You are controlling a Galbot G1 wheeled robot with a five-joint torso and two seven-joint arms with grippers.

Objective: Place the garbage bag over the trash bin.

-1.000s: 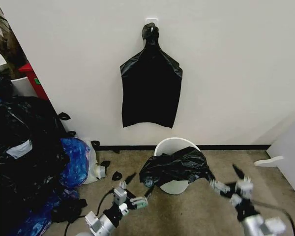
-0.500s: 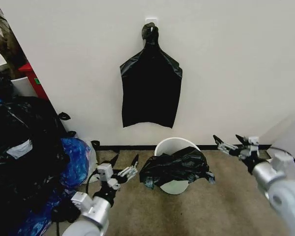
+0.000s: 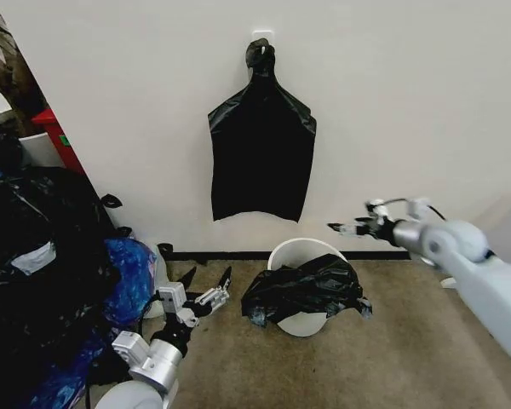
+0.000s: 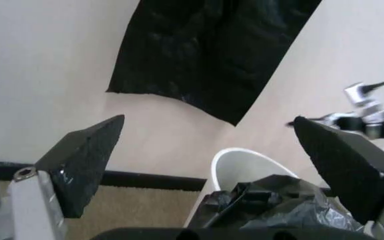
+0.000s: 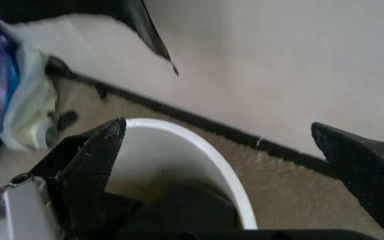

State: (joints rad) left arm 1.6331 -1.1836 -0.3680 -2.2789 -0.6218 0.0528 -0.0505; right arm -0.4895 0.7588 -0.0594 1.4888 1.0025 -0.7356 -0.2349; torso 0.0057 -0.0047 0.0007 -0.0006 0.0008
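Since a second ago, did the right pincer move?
Yes. The right pincer has moved toward the wall, dipping slightly, and is above the trash bin's rim, open and clear of the garbage bag.

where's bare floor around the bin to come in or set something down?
Bare carpet in front of the trash bin, and to its right, under the raised right gripper. Its left is narrow: the left gripper sits there, beside the heap of stuffed bags. The garbage bag drapes the bin's front.

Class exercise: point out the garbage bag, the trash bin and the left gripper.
garbage bag (image 3: pixel 305 291), head view, crinkled middle.
trash bin (image 3: pixel 300 249), head view, far rim.
left gripper (image 3: pixel 206 281), head view, midway between open jaws.
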